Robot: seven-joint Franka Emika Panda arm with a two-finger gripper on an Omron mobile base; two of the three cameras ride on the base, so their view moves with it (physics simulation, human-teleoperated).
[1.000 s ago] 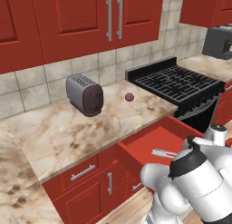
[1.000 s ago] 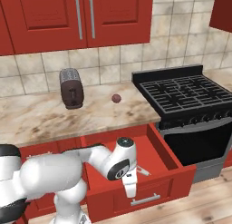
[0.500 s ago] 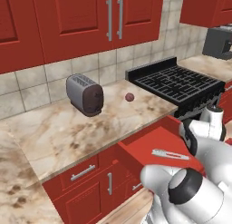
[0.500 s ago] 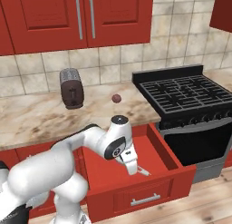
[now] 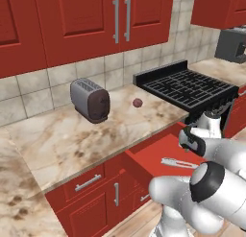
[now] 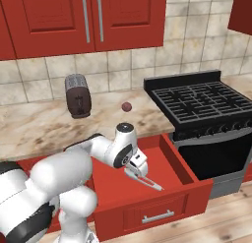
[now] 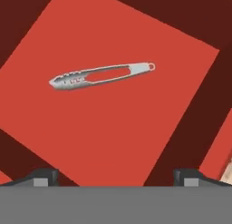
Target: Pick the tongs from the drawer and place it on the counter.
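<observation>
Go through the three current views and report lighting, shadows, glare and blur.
Left base view: even, flat light, toaster sharp. Right base view: soft shading inside the drawer, no glare. Hand view: tongs crisp on flat red, with hardly any shadow.

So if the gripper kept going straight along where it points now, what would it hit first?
Probably the drawer floor: the open gripper looks down into it, with the tongs lying slightly off its line.
</observation>
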